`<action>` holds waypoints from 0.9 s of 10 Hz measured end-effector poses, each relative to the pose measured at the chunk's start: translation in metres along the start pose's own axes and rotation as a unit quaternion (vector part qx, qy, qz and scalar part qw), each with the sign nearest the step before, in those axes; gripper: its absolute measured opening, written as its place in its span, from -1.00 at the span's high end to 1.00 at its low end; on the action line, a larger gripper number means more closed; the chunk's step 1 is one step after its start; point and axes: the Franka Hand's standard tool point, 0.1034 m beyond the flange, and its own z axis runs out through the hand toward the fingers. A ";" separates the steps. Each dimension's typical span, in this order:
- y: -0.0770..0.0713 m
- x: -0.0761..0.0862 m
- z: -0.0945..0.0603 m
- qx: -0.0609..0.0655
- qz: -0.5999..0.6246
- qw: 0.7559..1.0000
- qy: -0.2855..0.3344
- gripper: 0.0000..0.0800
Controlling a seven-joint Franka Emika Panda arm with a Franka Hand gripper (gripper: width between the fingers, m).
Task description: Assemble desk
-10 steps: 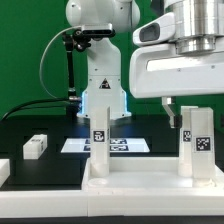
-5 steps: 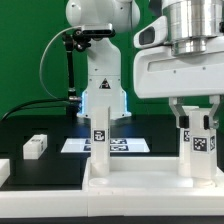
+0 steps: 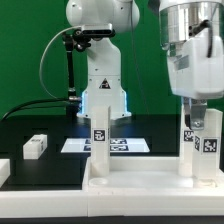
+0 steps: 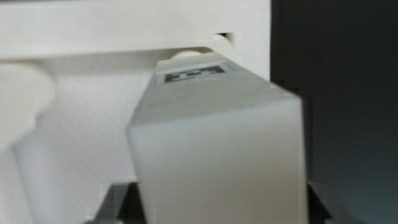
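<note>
White plastic desk top (image 3: 140, 190), wide, flat, rimmed and rectangular, lying at the near edge of the black table (image 3: 55, 130) in the exterior view. Rising upright from its corner toward the exterior view's left: first leg (image 3: 100, 152), a white square plastic post with a black-and-white square marker tag (image 3: 100, 135) on its face, free of any contact from above. At the corner toward the exterior view's right: second leg (image 3: 200, 162), an identical white square post, foot on the desk top, own tag (image 3: 208, 143) facing the camera and sitting off-centre on the post. Two-finger gripper (image 3: 199, 122) of the white robot arm (image 3: 100, 70) directly over the second leg, jaws narrowed onto its upper end, one finger at each side, apparently touching. Wrist view filled by the same second leg (image 4: 214, 140) seen lengthwise, tag (image 4: 192, 73) at the far end. Elsewhere on the table, well apart from the desk: small white loose block (image 3: 35, 146) toward the exterior view's left, and the marker board (image 3: 128, 146) flat behind the first leg. Green backdrop (image 3: 30, 50) behind.
</note>
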 end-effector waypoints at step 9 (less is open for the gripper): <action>0.002 -0.012 -0.001 0.004 -0.349 0.937 0.002 -0.61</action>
